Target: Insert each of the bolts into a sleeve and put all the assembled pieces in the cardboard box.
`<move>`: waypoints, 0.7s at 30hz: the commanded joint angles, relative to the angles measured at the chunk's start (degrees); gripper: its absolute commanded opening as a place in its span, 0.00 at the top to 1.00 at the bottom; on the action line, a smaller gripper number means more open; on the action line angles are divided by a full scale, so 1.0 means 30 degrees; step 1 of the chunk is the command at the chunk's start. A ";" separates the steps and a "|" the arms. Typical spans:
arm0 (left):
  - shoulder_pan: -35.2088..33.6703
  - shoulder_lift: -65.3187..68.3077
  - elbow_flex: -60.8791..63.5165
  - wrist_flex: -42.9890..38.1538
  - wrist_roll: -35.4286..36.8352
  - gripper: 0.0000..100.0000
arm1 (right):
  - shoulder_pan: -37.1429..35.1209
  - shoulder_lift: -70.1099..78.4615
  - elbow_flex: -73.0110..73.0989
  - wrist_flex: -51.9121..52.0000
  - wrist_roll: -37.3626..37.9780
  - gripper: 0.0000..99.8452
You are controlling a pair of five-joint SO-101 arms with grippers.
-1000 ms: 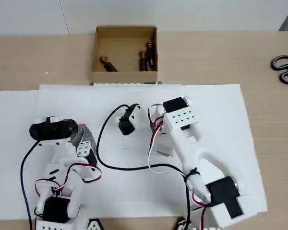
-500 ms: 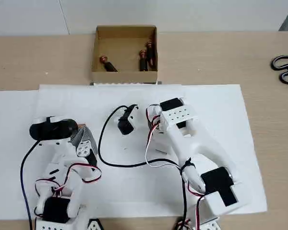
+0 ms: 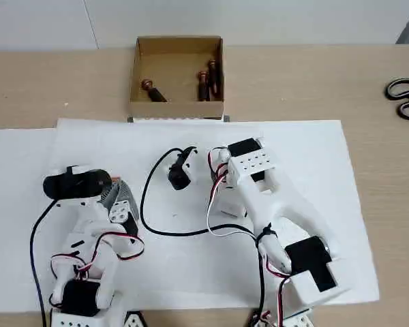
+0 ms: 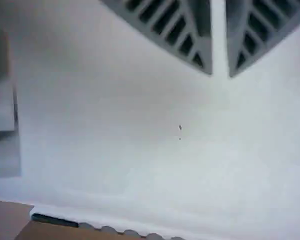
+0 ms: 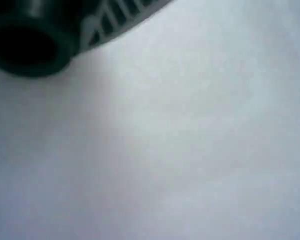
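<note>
A cardboard box (image 3: 177, 109) stands on the table (image 3: 313, 75) just beyond the far edge of a white paper sheet (image 3: 307, 150), and three copper-headed assembled pieces (image 3: 152, 90) lie inside it (one toward the left wall, two close together by the right wall). On the sheet the left arm (image 3: 88, 235) sits folded at the near left, its grey ribbed left tool (image 3: 120, 201) low over the paper, while the right arm (image 3: 273, 197) stretches from the near right toward the middle, a black cable (image 3: 146, 218) looping beside it. Black-handled scissors (image 3: 403, 97) rest on the table at the far right, off the sheet.
</note>
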 commanded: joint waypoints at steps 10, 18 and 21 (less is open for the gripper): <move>0.0147 -0.0205 -0.0161 0.0000 0.0029 0.99 | -0.0044 -0.0073 -0.5685 0.3941 -0.0674 0.99; 0.0029 -0.0176 -0.1831 0.0000 0.0059 0.99 | 0.0571 -0.0073 -0.8850 0.6081 -0.2755 0.99; 0.0117 -0.0059 -0.1949 0.0000 0.0000 0.99 | 0.1802 -0.0073 -0.9377 0.6432 -0.3810 0.99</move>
